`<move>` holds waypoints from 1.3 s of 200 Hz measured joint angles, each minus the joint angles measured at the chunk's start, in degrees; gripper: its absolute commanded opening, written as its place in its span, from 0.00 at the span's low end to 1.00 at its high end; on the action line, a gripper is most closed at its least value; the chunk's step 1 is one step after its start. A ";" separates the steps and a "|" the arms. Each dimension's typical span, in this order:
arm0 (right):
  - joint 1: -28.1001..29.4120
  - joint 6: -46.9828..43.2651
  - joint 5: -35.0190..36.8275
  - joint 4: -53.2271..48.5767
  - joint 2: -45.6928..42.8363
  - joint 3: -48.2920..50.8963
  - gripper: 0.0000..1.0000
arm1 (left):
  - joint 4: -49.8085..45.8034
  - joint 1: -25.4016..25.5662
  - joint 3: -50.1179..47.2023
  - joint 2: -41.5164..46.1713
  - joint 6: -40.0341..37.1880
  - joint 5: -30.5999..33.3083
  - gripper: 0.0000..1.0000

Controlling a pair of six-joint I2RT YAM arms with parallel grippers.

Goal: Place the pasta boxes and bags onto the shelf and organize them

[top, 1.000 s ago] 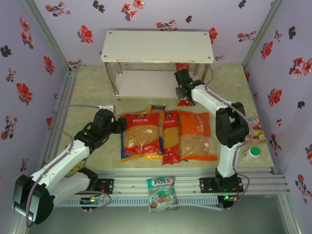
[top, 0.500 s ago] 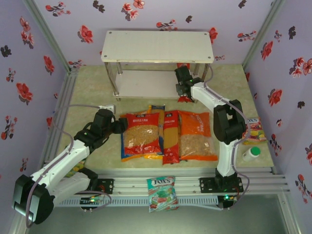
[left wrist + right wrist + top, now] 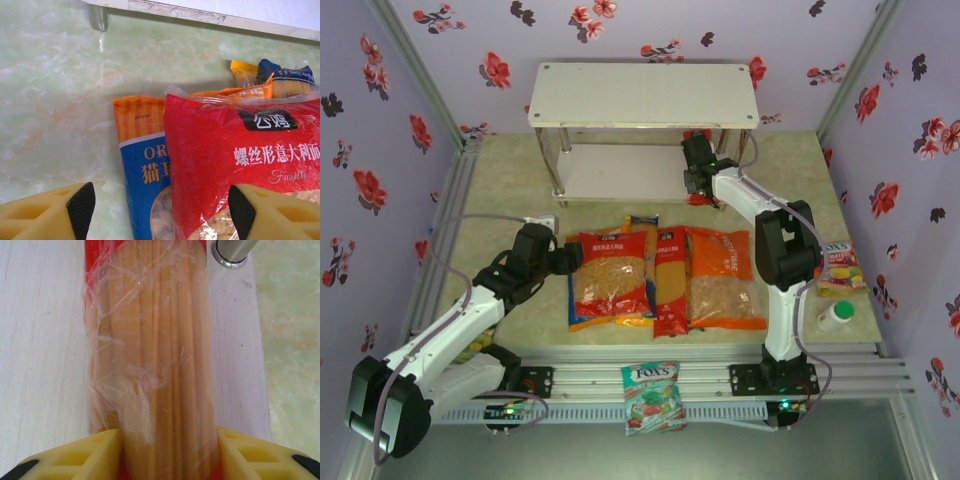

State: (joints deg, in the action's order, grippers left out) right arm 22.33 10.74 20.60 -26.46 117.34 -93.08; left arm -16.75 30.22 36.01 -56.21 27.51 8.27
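**Red spaghetti pack on lower shelf board; bags on table**

- Shelf (image 3: 642,95): stands at the far side of the table (image 3: 500,200).
- Bags: all flat on the table in front of the shelf. The red bag (image 3: 611,272) lies on top of the blue bag (image 3: 147,190). The orange bag (image 3: 724,280) is off to the right.
- Table red pack (image 3: 670,285): lies between the red bag and the orange bag.
- Yellow pack (image 3: 243,72) and dark blue pack (image 3: 287,80): their ends stick out past the red bag's far edge.
- Shelved red pack (image 3: 155,340): lies on the lower board (image 3: 40,340) at its right end, just beside a metal leg (image 3: 231,251).
- Right gripper (image 3: 169,432): its fingers flank the shelved red pack closely. I cannot tell whether they press it or stand just clear.
- Left gripper (image 3: 161,202): jaws are wide and hold nothing. It is well above the table at the red bag's left edge, with one finger over bare table and the other over the red bag.
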 measured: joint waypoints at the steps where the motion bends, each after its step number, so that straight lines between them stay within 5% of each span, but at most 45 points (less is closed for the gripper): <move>1: 0.00 0.02 0.02 0.02 0.00 0.00 0.56 | -0.02 0.00 0.00 0.00 0.00 0.00 0.74; 35: 0.09 0.81 -0.87 0.61 0.02 0.00 0.74 | -0.35 0.00 0.17 -0.09 -0.20 0.00 0.76; 101: 0.07 0.81 -2.23 4.63 -2.51 3.98 0.77 | -0.92 0.17 0.70 -0.83 -0.61 0.00 0.77; 189: 1.73 1.68 -2.38 7.72 -21.00 18.45 0.77 | -0.81 1.07 0.70 -0.85 -1.14 0.04 0.71; 217: 5.73 5.07 -2.91 5.51 -28.70 23.71 0.76 | -0.81 2.60 0.70 -0.92 -1.46 0.96 0.70; 260: 19.71 14.71 -8.20 1.18 -39.91 36.63 0.76 | -0.46 4.44 0.70 -2.58 -1.55 2.32 0.71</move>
State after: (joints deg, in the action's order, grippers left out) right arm 42.04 25.45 12.40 -25.28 77.43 -56.45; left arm -17.21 34.65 36.71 -58.78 25.96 10.59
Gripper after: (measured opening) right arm 0.765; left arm 0.707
